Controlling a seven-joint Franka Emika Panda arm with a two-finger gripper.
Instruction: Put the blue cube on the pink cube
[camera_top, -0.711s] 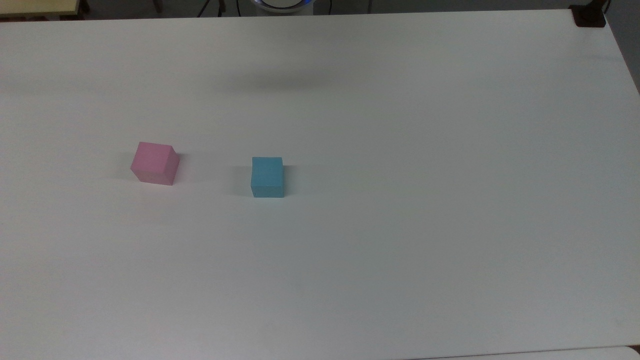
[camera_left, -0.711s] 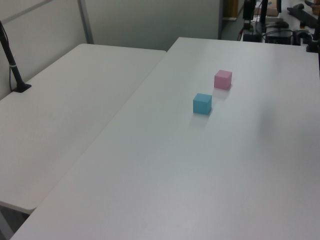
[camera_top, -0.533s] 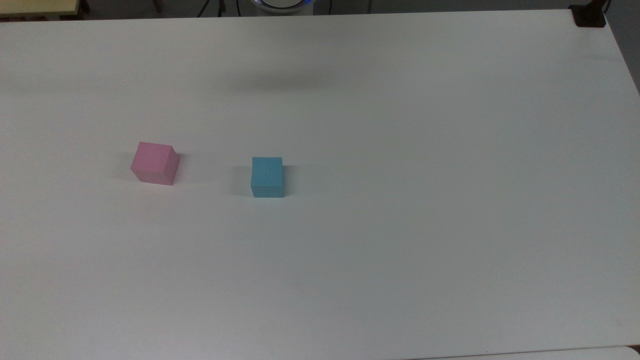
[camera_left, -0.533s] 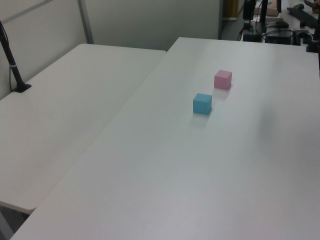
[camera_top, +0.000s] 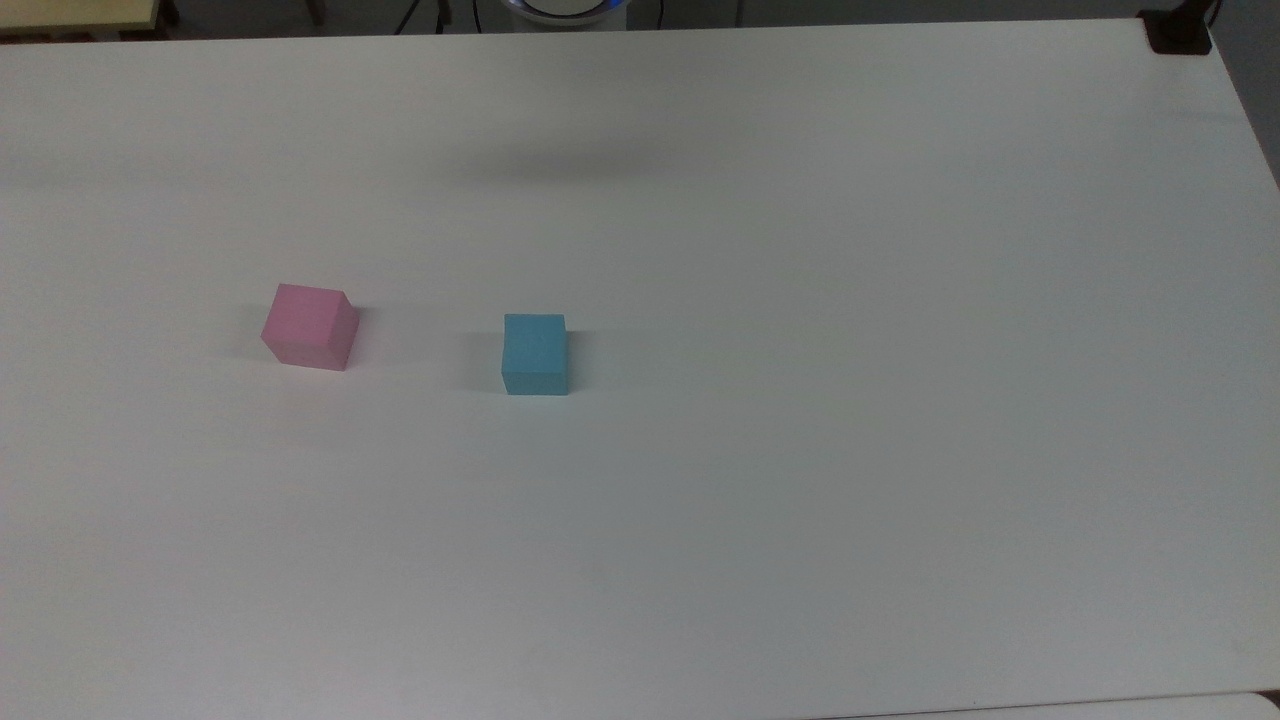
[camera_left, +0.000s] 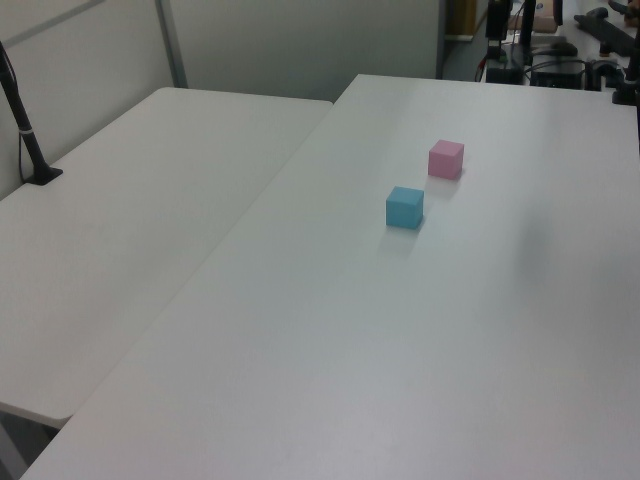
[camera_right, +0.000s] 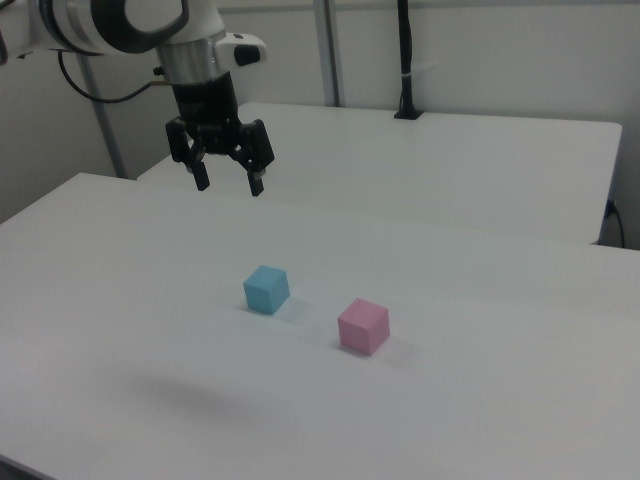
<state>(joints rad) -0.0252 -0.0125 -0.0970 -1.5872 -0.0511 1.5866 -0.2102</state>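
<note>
The blue cube (camera_top: 535, 353) (camera_left: 405, 207) (camera_right: 266, 289) rests on the white table, a short gap from the pink cube (camera_top: 310, 326) (camera_left: 446, 159) (camera_right: 363, 325). Both stand flat and apart from each other. In the right view my gripper (camera_right: 229, 184) hangs high above the table, up and to the left of the blue cube, open with nothing between its black fingers (camera_right: 201, 176). It touches neither cube.
The white table (camera_top: 800, 400) stretches wide around the cubes. A second white table (camera_left: 120, 230) adjoins it, carrying a black pole mount (camera_left: 30, 150) (camera_right: 405, 60). A dark clamp (camera_top: 1175, 35) sits at the top view's far right corner. Equipment (camera_left: 560, 40) stands beyond the far edge.
</note>
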